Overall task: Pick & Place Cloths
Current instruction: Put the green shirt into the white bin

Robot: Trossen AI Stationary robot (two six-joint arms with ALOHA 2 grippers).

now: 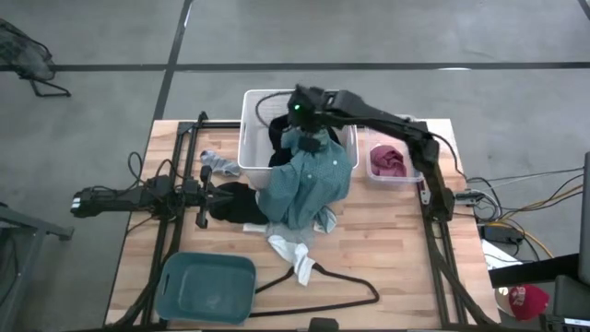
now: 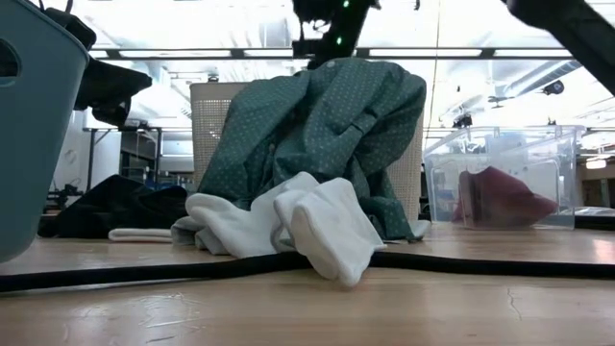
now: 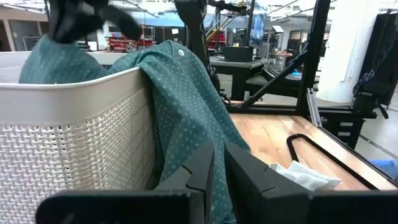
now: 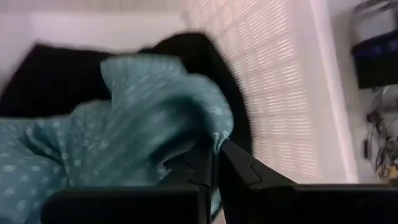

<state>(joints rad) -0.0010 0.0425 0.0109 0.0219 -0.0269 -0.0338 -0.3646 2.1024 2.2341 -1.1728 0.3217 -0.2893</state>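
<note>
Teal dotted fabric shirt (image 1: 306, 184) hangs over the front wall of the white perforated plastic basket (image 1: 251, 129), its tail trailing on the wooden table (image 1: 396, 249). Right gripper (image 1: 309, 138) pinches its top edge; I'd lift higher before carrying inward. Left gripper (image 1: 205, 194), nearly closed and empty, waits beside it.

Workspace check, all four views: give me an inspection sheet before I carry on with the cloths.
Surface: wooden table, bare at the right front.
Job's things: large teal dotted shirt draped over the white mesh laundry basket rim; black garment beside it; white cloth in front; maroon cloth in the clear plastic bin.
Clutter: teal plastic tub; thin black hanger.
Grippers: right gripper fingers pinching the shirt over the basket; left gripper shut, raised beside the basket.
Cables: bundle right of the table.
Surroundings: grey floor; workshop behind.
</note>
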